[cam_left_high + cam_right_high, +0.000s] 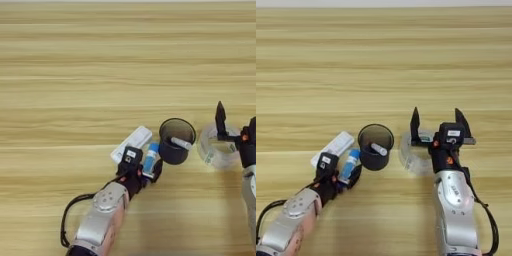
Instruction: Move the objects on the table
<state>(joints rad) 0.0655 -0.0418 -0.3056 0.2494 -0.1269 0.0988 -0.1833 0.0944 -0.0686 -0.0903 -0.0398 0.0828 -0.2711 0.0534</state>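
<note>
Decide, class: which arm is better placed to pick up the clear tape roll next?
Right. The right gripper hangs over the clear tape roll, jaws wide open. The left gripper sits by the blue tube, left of the black mesh cup.

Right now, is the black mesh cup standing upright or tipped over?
Upright. The black mesh cup shows its round open mouth facing up, its base on the table. A small white item lies inside it.

The table (100, 60) is light wood, striped with horizontal plank grain. The tube (149, 160) is blue with a white label, the flat stick-like device (132, 142) white, the mesh cup (375, 147) black, the tape roll (411, 155) clear. Both arms are silver with black fingers.
</note>
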